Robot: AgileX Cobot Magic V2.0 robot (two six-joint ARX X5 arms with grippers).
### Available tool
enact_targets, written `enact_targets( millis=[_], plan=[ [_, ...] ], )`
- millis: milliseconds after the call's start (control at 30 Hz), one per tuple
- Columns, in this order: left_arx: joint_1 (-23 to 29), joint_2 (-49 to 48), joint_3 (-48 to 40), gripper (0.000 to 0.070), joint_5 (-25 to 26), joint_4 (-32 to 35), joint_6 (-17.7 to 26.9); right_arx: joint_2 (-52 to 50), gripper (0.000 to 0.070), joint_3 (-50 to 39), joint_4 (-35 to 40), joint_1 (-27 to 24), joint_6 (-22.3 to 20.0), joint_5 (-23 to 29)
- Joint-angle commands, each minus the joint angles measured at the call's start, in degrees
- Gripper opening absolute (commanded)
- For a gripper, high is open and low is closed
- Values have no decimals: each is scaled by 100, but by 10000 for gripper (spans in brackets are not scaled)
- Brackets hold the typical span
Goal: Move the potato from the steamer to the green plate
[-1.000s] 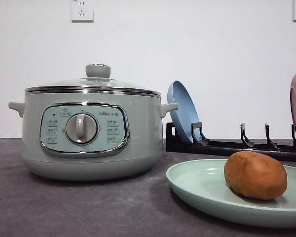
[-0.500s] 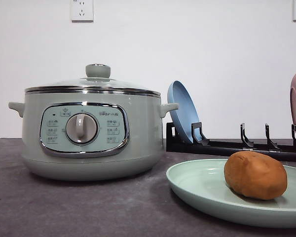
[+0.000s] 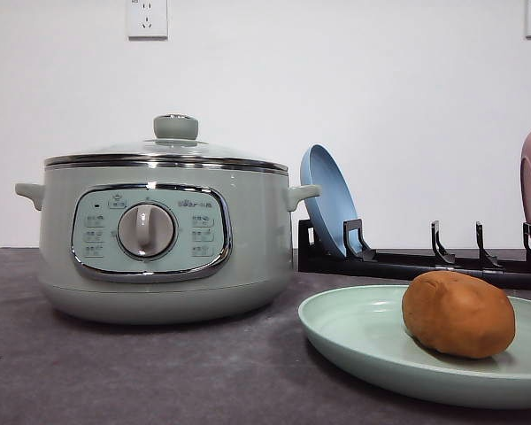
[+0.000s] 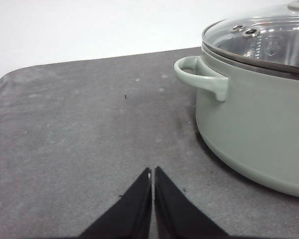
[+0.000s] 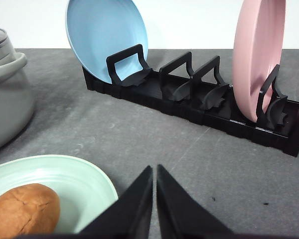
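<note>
While lidded pale-green round steamer (image 3: 164,235) sits closed, you see left gripper (image 4: 152,173) fingers pressed together beside its handle; right of steamer, smooth orange-brown oval potato (image 3: 458,313) rests on wide mint-green plate (image 3: 363,332); right gripper (image 5: 154,170) fingers together near plate rim.

One potato (image 3: 458,313) is counted, and one steamer (image 3: 164,232) (its lid on top). Three plates are seen: one green plate (image 3: 372,341), one blue plate (image 5: 107,36) and one pink plate (image 5: 256,55). One black rack (image 5: 199,102) is counted, and two wall sockets (image 3: 147,18).
</note>
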Motion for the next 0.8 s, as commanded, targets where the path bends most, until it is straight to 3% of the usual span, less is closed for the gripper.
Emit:
enact_targets(
  millis=[0,767],
  plan=[
    [14,-12,-118,0,-9,-46,-15,-4,0,-28,35,-2,-29,-7],
    [14,-11,-118,0,-10,-46,-15,-5,0,-28,35,-2,-28,-7]
  ],
)
